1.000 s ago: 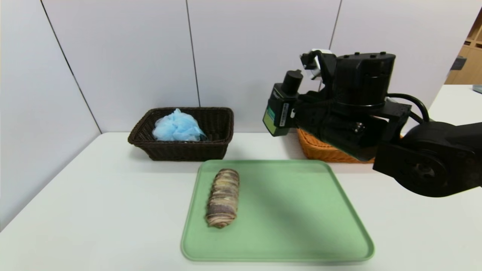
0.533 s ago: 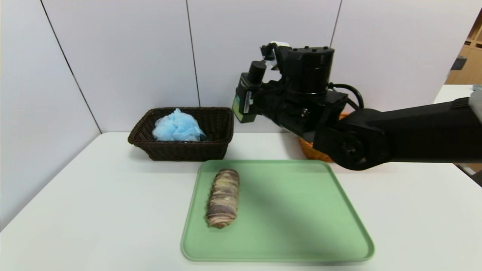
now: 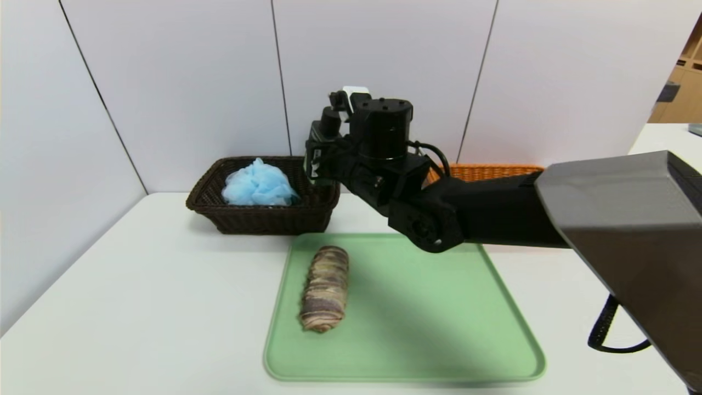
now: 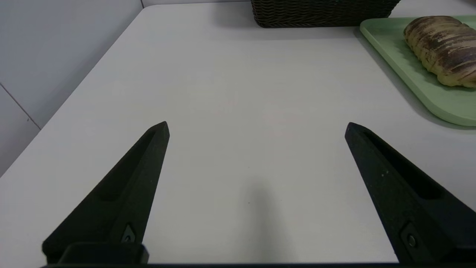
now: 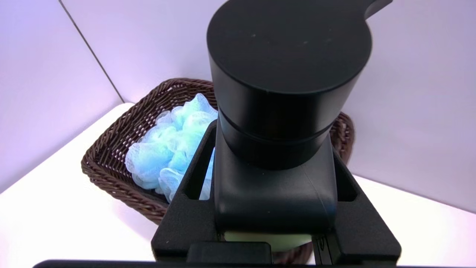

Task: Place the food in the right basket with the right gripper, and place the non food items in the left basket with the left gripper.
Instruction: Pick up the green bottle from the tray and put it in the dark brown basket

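Note:
My right gripper point(image 3: 324, 164) is shut on the small black pump bottle point(image 3: 316, 156), which hangs above the right end of the dark brown left basket point(image 3: 263, 222). In the right wrist view the bottle point(image 5: 286, 93) fills the middle between my fingers point(image 5: 186, 208), over the basket point(image 5: 111, 178). The light-blue pouf point(image 3: 259, 184) lies inside that basket. The marbled bread roll point(image 3: 324, 288) rests on the green tray point(image 3: 417, 329). The orange right basket point(image 3: 488, 171) shows behind my right arm. My left gripper point(image 4: 256, 128) hovers open over bare table, out of the head view.
The white table point(image 3: 137, 307) meets grey wall panels at the back and left. In the left wrist view the tray edge point(image 4: 420, 89) with the roll point(image 4: 440, 48) lies off to one side and the dark basket point(image 4: 319, 15) farther ahead.
My right arm has swung left with the bottle, from in front of the orange basket to above the dark basket's right end. The orange basket is still mostly hidden behind my arm. Roll and pouf have not moved.

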